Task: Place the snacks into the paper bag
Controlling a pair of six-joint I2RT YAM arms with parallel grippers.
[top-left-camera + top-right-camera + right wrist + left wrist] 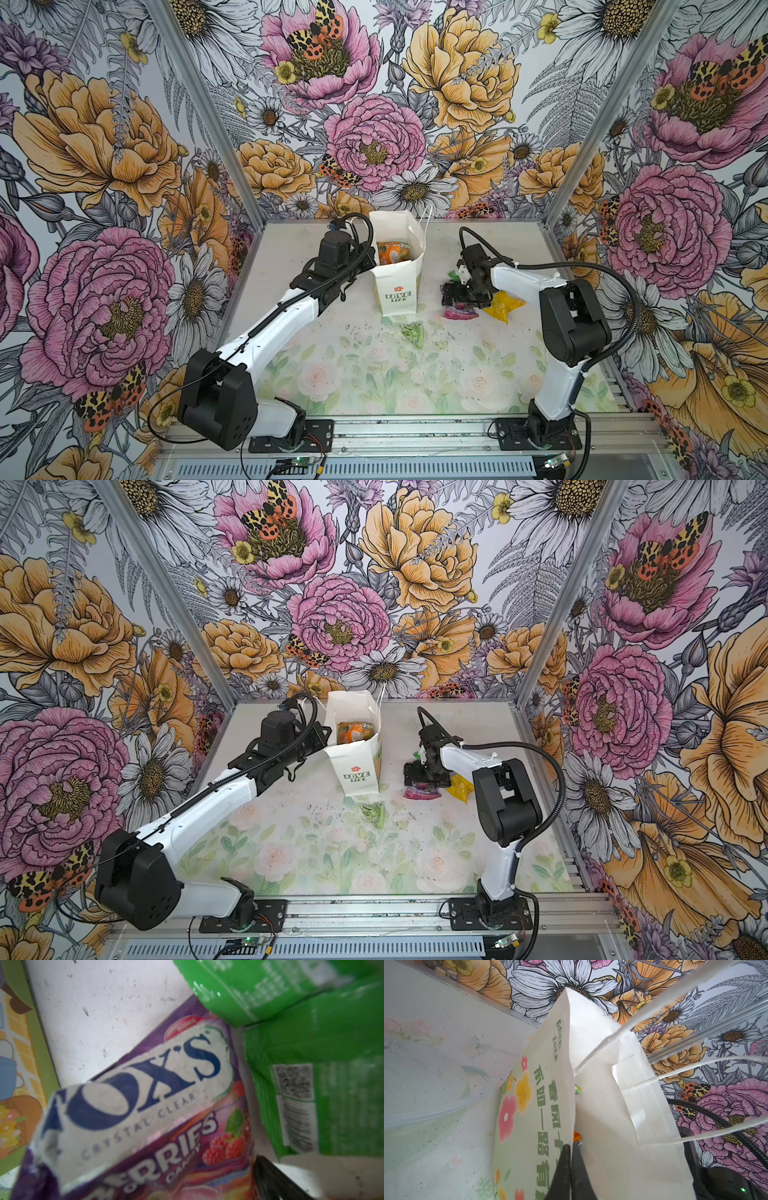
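The white paper bag [397, 291] [359, 773] stands upright and open at the back middle of the table, with an orange-white snack packet [392, 251] [355, 731] inside. My left gripper [572, 1148] [371, 266] is shut on the bag's left rim, and its printed face [529, 1105] lies against one finger. My right gripper [451, 293] [415, 773] hangs open, low over the purple-pink FOX'S packet [145, 1105] [459, 312]. Only one black finger [270, 1180] shows. A green packet [311, 1064] [451, 275] lies just beyond the gripper, a yellow one [503, 306] [459, 788] beside the right arm.
A small pale green packet [413, 334] [374, 812] lies on the table in front of the bag. The bag's cord handles [695, 1064] stick up near the left wrist. Flowered walls close in the back and both sides. The bag's printed wall [20, 1064] is close to the left gripper.
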